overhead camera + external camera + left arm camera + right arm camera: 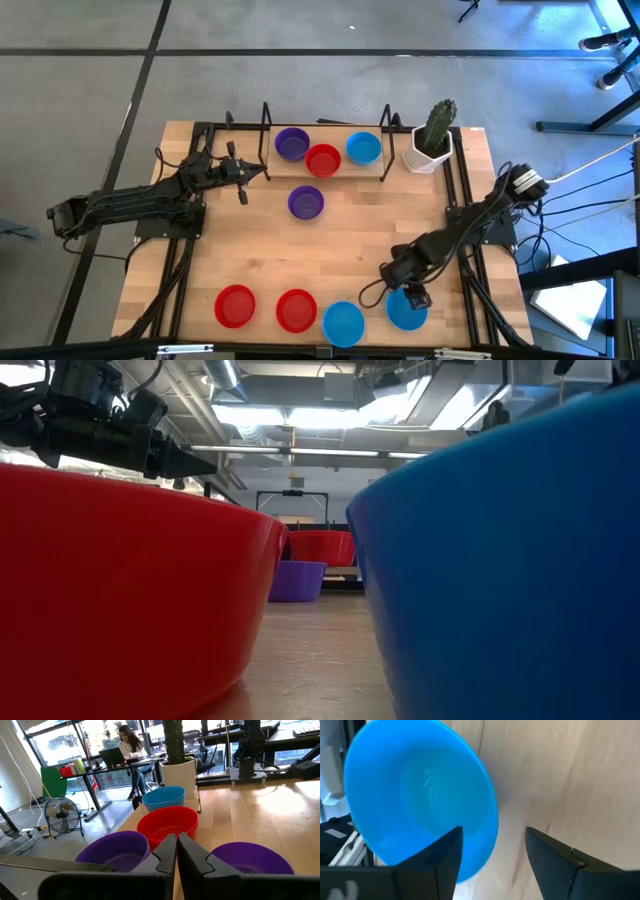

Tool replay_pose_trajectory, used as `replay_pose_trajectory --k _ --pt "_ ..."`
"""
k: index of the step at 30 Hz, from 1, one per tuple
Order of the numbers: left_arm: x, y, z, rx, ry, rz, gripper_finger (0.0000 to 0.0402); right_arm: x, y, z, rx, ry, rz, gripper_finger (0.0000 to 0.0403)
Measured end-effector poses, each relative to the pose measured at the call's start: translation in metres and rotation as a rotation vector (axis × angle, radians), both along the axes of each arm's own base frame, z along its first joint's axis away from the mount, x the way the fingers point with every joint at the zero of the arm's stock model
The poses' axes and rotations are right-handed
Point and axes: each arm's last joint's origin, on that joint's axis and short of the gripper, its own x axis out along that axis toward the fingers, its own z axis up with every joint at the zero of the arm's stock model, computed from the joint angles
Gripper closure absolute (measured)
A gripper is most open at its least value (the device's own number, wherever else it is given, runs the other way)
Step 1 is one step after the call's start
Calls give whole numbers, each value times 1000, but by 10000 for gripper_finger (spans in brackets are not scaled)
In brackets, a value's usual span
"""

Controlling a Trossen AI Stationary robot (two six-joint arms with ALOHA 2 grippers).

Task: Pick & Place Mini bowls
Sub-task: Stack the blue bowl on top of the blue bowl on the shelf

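Eight mini bowls sit on the wooden table (360, 215). Along the lower edge of the high view runs a row of four: two red bowls (235, 305) and (296, 310), then two blue bowls (343, 323) and (406, 309). Toward the upper middle, a purple bowl (292, 144), a red bowl (323, 160) and a blue bowl (363, 148) stand close together, with one lone purple bowl (306, 202) just below them. The right gripper (412, 296) hangs over the lower-right blue bowl, its fingers spread apart with one to each side of the rim and nothing clamped, a stance that fits either a release or an approach; which one cannot be judged. The left gripper (258, 176) waits at the upper left, jaws closed and empty, aimed at the upper cluster. A potted cactus (434, 135) stands at the upper right, clear of the work.
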Motion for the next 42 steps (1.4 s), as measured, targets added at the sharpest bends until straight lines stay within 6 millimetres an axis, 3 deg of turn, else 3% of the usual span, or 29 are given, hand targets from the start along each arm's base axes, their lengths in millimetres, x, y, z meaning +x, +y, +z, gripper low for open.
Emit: replay_pose_trajectory --k 9,13,19,24,29,33,37,42 --pt "0 0 0 0 0 0 394 3 2 -22 -57 86 2 198" --pt "0 0 0 0 0 0 392 1 -2 -23 -91 107 18 252" --pt "0 0 0 0 0 0 390 3 -13 -23 -112 129 56 385" --pt "0 0 0 0 1 0 394 9 -19 -20 -107 99 143 387" --pt "0 0 0 0 0 0 394 25 -20 13 -65 -72 275 395" --pt "0 0 0 0 1 0 391 25 -32 48 -82 -251 314 394" --pt "0 0 0 0 1 0 389 11 -58 84 -120 -423 232 396" --pt "0 0 0 -1 2 0 391 -24 -95 118 -225 -661 38 396"
